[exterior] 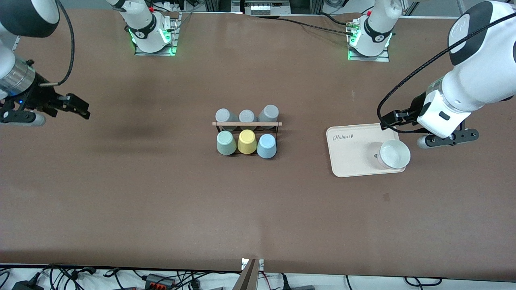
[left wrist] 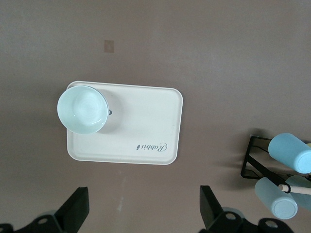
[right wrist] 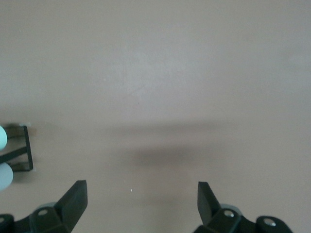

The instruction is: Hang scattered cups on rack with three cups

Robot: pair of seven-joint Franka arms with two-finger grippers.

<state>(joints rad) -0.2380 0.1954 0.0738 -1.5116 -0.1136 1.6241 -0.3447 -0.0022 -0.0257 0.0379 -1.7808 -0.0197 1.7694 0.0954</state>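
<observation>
The black wire rack (exterior: 246,124) with a wooden rod stands at the table's middle. On its side nearer the front camera sit three cups in a row, bottoms up: the mint green cup (exterior: 226,143), a yellow cup (exterior: 247,141) and the light blue cup (exterior: 266,146). Three grey cups (exterior: 246,116) sit on its other side. My left gripper (exterior: 390,120) is open and empty, up over the cream tray's edge. My right gripper (exterior: 78,106) is open and empty, over bare table at the right arm's end. The rack's end (left wrist: 252,165) and the blue cup (left wrist: 290,151) show in the left wrist view.
A cream tray (exterior: 350,155) lies toward the left arm's end, with a white bowl (exterior: 394,154) on it. Both show in the left wrist view, the tray (left wrist: 146,136) and the bowl (left wrist: 82,109). The rack's corner (right wrist: 24,150) shows in the right wrist view.
</observation>
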